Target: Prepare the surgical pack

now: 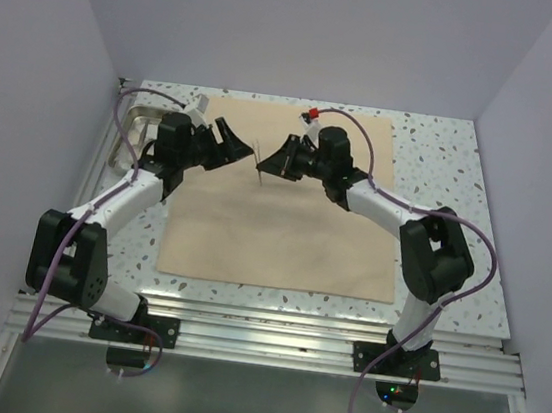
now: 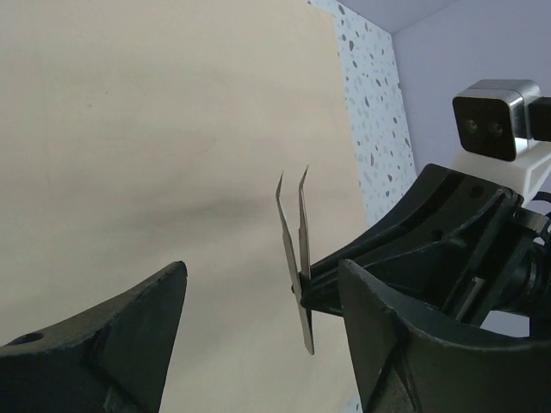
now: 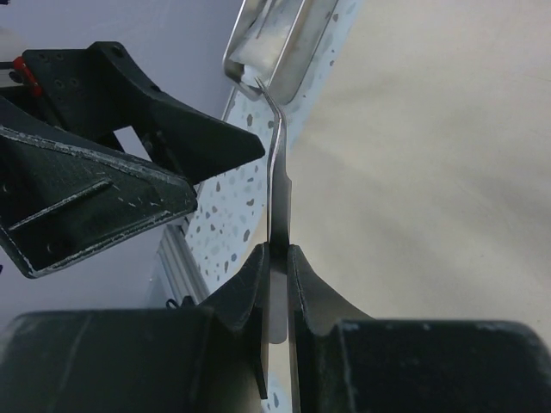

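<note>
The surgical pack's tan cloth (image 1: 283, 228) lies spread flat on the table, also seen in the wrist views (image 2: 129, 129) (image 3: 430, 155). My right gripper (image 1: 279, 162) (image 3: 277, 254) hovers over its far half, shut on steel tweezers (image 1: 261, 164) (image 3: 280, 189) whose tips point toward the back. My left gripper (image 1: 235, 144) (image 2: 263, 271) faces it, open. The tweezers (image 2: 295, 232) hang just beyond its fingertips, close to the right one, with no contact visible. A steel tray (image 1: 128, 138) (image 3: 284, 34) sits off the cloth at the back left.
The speckled tabletop (image 1: 432, 165) shows around the cloth. Grey walls close in the left, back and right. An aluminium rail (image 1: 262, 321) runs along the near edge by the arm bases. The left arm partly hides the tray.
</note>
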You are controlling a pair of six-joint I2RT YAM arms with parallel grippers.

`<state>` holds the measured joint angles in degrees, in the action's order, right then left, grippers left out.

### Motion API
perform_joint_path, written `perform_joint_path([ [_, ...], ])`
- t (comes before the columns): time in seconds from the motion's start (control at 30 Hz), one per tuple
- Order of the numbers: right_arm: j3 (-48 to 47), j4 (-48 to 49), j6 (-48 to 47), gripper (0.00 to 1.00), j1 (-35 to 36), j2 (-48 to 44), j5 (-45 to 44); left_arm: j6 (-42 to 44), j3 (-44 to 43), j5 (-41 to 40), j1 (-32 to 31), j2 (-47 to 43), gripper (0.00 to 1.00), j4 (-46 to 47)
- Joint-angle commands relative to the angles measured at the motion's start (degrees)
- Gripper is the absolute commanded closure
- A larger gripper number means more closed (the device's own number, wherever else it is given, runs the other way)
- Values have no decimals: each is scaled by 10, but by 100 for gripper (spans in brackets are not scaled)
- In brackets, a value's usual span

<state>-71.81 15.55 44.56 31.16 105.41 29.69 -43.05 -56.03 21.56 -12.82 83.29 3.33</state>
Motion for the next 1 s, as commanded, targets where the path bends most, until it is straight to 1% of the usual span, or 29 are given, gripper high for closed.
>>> perform_joint_path([
  [0.0,3,45,30,100,5,-27,26,-50,28,46,-4,-23,26,132],
  [0.1,8,57,44,100,7,-25,35,-63,40,62,-5,-23,26,168],
  [0.13,9,62,50,100,7,-26,39,-63,41,64,-8,-19,28,171],
  [0.23,11,64,52,100,8,-27,41,-63,39,72,-10,-12,30,176],
  [0.4,6,43,35,100,14,-32,27,-56,27,54,-22,-2,38,162],
  [0.43,5,34,27,100,16,-32,26,-56,23,52,-27,3,43,159],
  [0.53,4,26,17,100,19,-35,18,-51,12,49,-34,18,50,149],
  [0.6,7,25,13,100,20,-36,12,-49,7,44,-40,24,57,141],
  [0.67,8,23,10,100,21,-40,9,-47,7,26,-41,24,57,135],
  [0.77,8,8,-5,100,23,-45,-2,-34,0,-5,-47,20,57,103],
  [0.97,3,-21,-36,100,28,-54,-22,-12,-27,-36,-62,27,56,63],
])
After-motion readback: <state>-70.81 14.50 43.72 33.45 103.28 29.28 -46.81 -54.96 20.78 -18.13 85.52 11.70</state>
